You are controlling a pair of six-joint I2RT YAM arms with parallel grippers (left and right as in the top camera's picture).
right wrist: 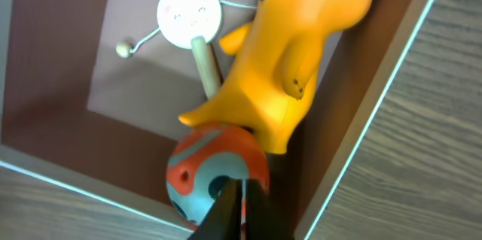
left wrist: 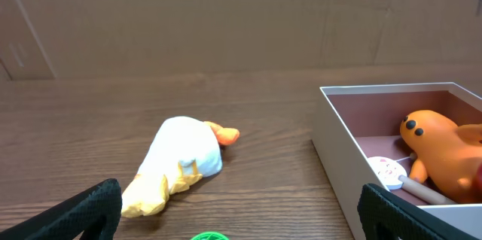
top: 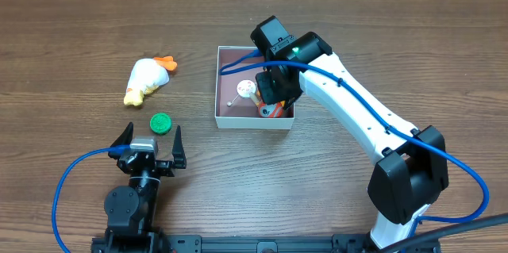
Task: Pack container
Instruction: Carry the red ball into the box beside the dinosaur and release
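The container (top: 254, 120) is a shallow square white-walled box with a pinkish-brown floor, at mid-table; it also shows in the left wrist view (left wrist: 339, 157) and the right wrist view (right wrist: 68, 82). Inside lie an orange animal toy (right wrist: 301, 52), a white rattle drum on a stick (right wrist: 190, 13) and an orange-and-blue holed ball (right wrist: 199, 176). My right gripper (right wrist: 241, 198) reaches into the box's near right corner (top: 274, 102), its fingers closed and empty above the ball. My left gripper (top: 151, 143) is open and empty, just in front of a green cap (top: 161, 123).
A white and yellow plush duck (top: 147, 81) lies on the wooden table left of the box, also in the left wrist view (left wrist: 181, 161). The green cap (left wrist: 209, 235) sits between the left fingers' line and the duck. A cardboard wall stands behind.
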